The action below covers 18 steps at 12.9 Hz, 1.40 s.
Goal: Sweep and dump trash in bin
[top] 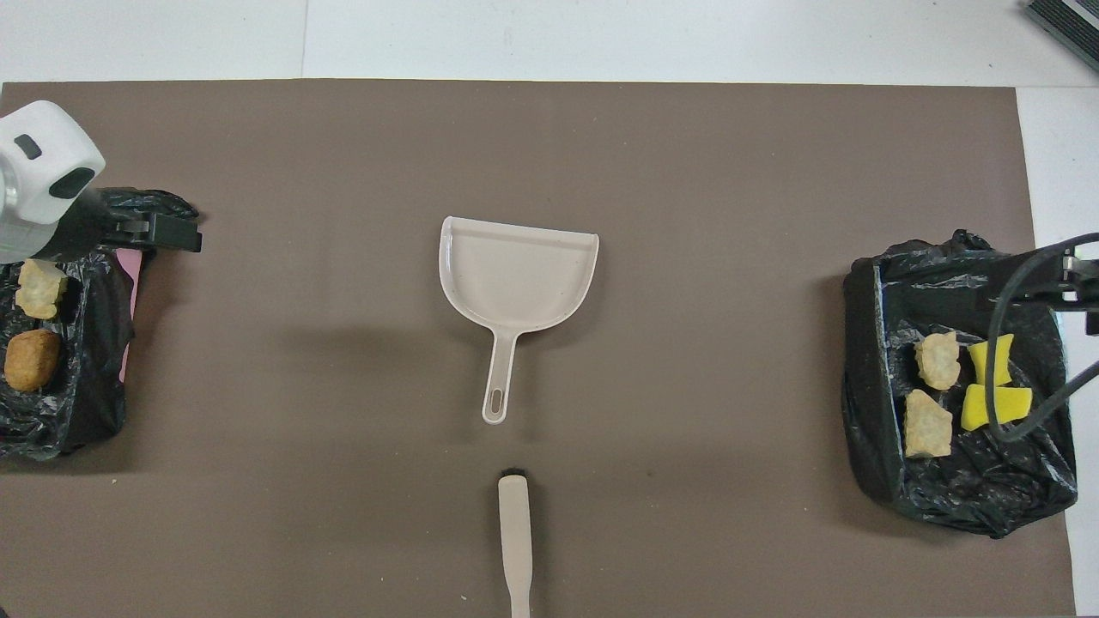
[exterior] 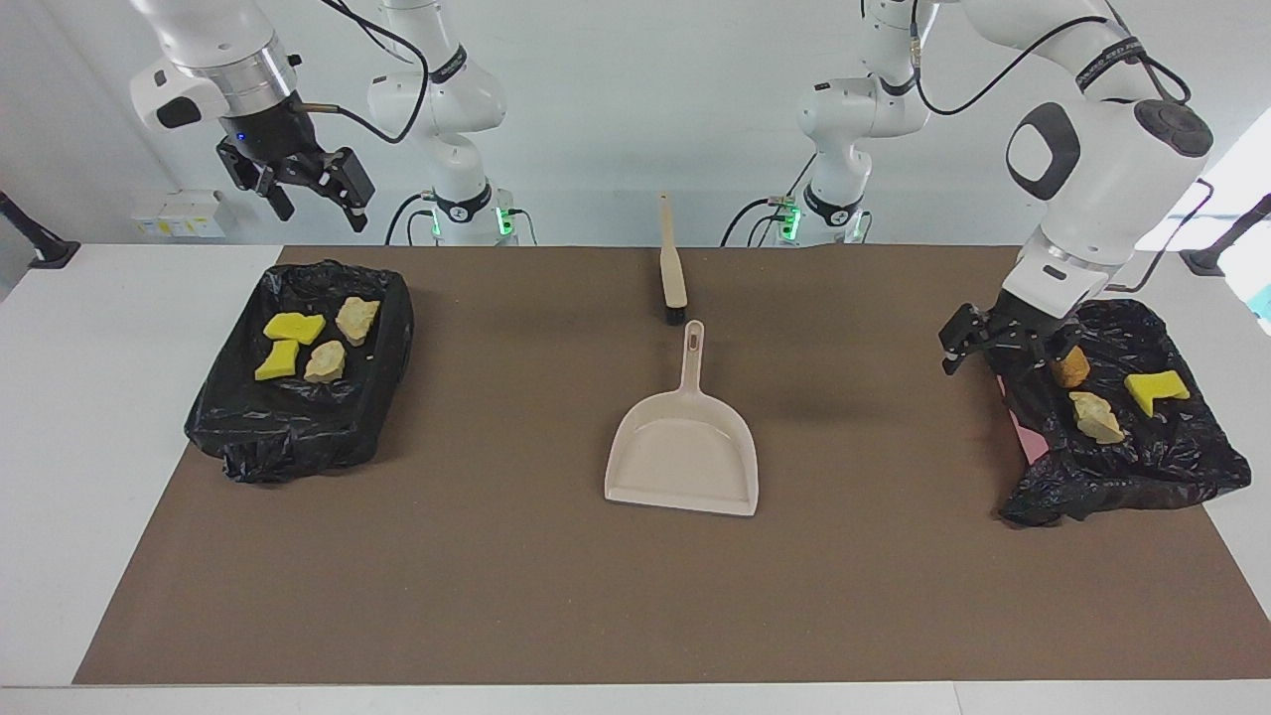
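The trash lies in two black-bagged bins. The bin (exterior: 298,427) (top: 944,489) at the right arm's end holds two yellow scraps (exterior: 293,326) (top: 996,403) and two tan lumps (exterior: 356,318) (top: 927,425). The bin (exterior: 1122,477) (top: 51,429) at the left arm's end holds an orange lump (exterior: 1071,369) (top: 30,360), a tan lump (exterior: 1096,417) (top: 39,287) and a yellow scrap (exterior: 1155,389). My left gripper (exterior: 993,348) (top: 176,233) hangs open and empty over that bin's rim, on the side toward the dustpan. My right gripper (exterior: 320,207) waits open, high over the other bin.
A beige dustpan (exterior: 685,447) (top: 515,275) lies mid-table, handle toward the robots. A beige brush (exterior: 672,268) (top: 515,532) lies nearer to the robots, in line with that handle. A pink edge (exterior: 1028,437) (top: 130,266) shows under the bin at the left arm's end.
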### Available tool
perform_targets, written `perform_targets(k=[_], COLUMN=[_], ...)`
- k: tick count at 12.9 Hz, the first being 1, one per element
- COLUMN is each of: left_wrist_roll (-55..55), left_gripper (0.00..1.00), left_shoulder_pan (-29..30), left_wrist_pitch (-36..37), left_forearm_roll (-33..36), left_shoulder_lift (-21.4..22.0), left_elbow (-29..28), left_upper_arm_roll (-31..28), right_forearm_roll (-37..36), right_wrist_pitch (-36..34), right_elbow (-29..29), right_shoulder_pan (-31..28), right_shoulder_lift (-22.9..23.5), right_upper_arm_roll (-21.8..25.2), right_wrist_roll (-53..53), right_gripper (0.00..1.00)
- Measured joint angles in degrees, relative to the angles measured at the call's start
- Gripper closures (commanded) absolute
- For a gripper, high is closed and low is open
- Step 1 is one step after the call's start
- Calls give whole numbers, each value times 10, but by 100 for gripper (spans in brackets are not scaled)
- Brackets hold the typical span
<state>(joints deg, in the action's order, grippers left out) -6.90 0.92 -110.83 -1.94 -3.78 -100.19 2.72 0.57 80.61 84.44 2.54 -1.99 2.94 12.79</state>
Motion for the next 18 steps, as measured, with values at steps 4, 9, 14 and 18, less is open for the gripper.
perform_targets(k=[4,9,14,18], left_wrist_roll=[1,1,1,11], left_gripper=[0,0,0,0], left_shoulder_pan=[5,8,7,-16], left_wrist_pitch=[60,117,176,194], left_forearm_roll=[30,30,31,28], left_shoulder_lift=[38,63,64,64], left_elbow=[2,2,43,52], left_upper_arm_roll=[-5,-3,0,-19], right_forearm_roll=[0,0,0,0], right_wrist_pitch=[0,0,0,0], right_elbow=[0,0,0,0], right_shoulder_pan=[0,0,0,0], right_shoulder_lift=[0,0,0,0], right_upper_arm_roll=[0,0,0,0], right_wrist_roll=[0,0,0,0], right_gripper=[0,0,0,0])
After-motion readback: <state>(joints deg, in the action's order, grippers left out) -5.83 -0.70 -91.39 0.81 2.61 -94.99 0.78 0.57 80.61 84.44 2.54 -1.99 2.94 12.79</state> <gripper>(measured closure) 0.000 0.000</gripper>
